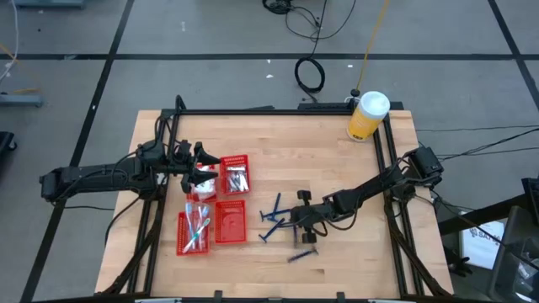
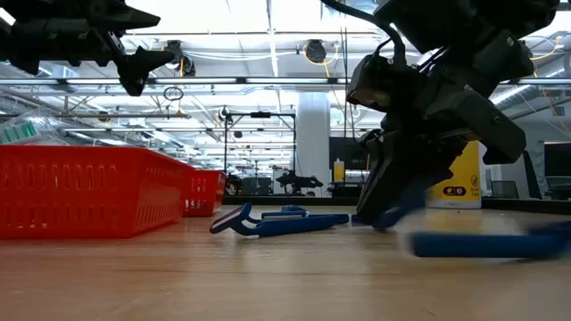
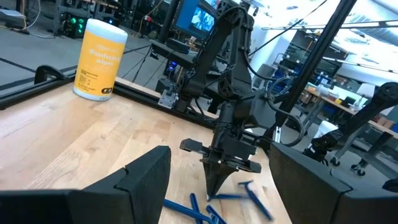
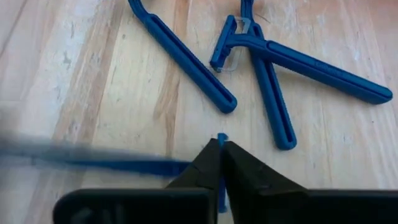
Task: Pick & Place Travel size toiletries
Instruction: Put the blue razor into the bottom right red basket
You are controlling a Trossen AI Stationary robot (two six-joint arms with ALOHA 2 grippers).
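Two arms at work on the wooden counter (image 1: pixel 337 160). Right gripper (image 1: pixel 296 225) is down among the loose dark blue razors (image 1: pixel 271 215), fingers (image 4: pixel 239 168) pinched together on a thin blue razor part, prob. a handle end; a blurred razor (image 4: pixel 93 163) runs off sideways from the tips, so the hold looks marginal. Judged: it's low & steep to nip one razor off the wood w/o dragging the others. Three more razors lie just beside the tips, two crossed, so they crowd the pick. Left gripper (image 1: pixel 202 164) hovers over the red mesh baskets (image 1: pixel 233 177), fingers apart, nothing held, likely waiting. Baskets already hold toothbrushes (image 1: pixel 198 227) & small silver tubes (image 1: pixel 236 179). Yellow wipes jar (image 1: pixel 367 116) sits at the counter's far corner, well apart, no obstacle.
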